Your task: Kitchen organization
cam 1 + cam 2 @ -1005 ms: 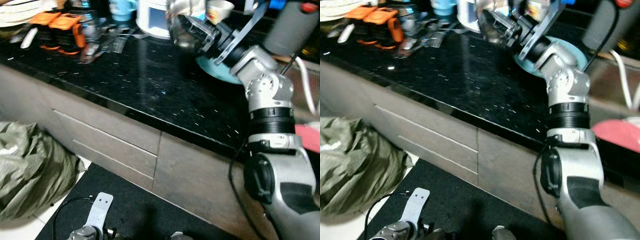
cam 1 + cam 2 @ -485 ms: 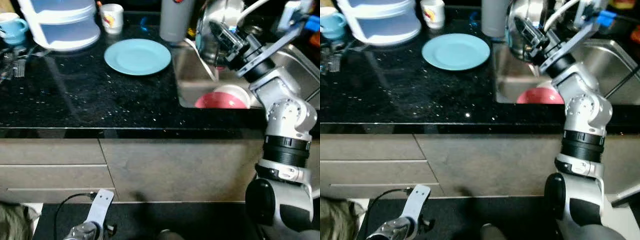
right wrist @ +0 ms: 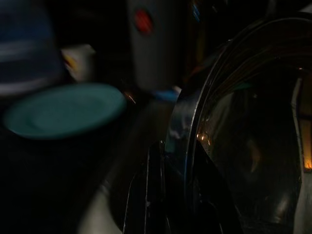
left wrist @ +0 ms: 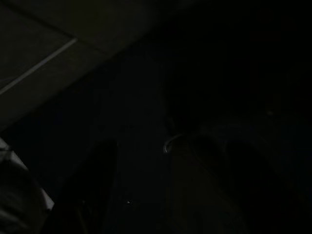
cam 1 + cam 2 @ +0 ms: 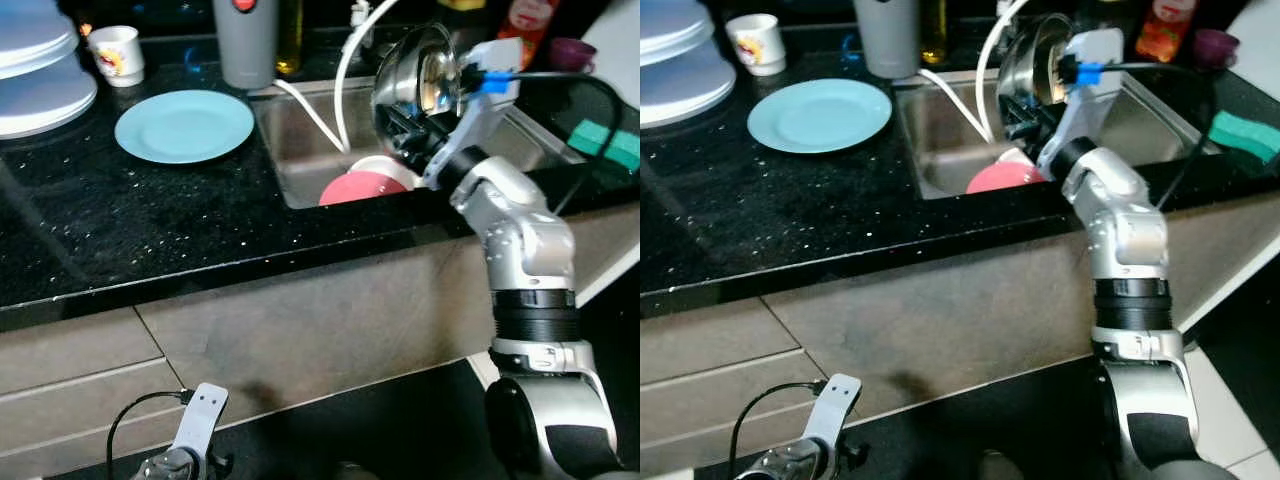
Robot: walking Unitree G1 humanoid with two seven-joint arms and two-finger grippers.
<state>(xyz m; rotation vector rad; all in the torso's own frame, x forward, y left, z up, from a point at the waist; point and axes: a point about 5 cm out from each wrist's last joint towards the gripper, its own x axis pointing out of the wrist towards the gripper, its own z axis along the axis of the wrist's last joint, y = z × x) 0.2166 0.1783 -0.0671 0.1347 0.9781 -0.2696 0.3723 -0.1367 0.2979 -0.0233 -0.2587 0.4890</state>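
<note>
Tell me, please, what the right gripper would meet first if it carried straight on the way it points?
Probably the grey canister behind the sink, judging by the right wrist view; depth is unclear. The right gripper holds a steel bowl.

One light blue plate [image 5: 184, 125] lies on the black desk [image 5: 150, 230], and one white mug with a printed picture [image 5: 117, 54] stands behind it. One grey cylindrical container with a red button [image 5: 246, 40] stands by the sink [image 5: 300, 140]. Inside the sink there is one pink bowl [image 5: 358, 188] and one white dish [image 5: 384, 168] just behind it. One steel bowl [image 5: 415, 85] is held above the sink. One purple cup [image 5: 571, 52] and one green sponge [image 5: 608, 143] sit to the right of the sink.
</note>
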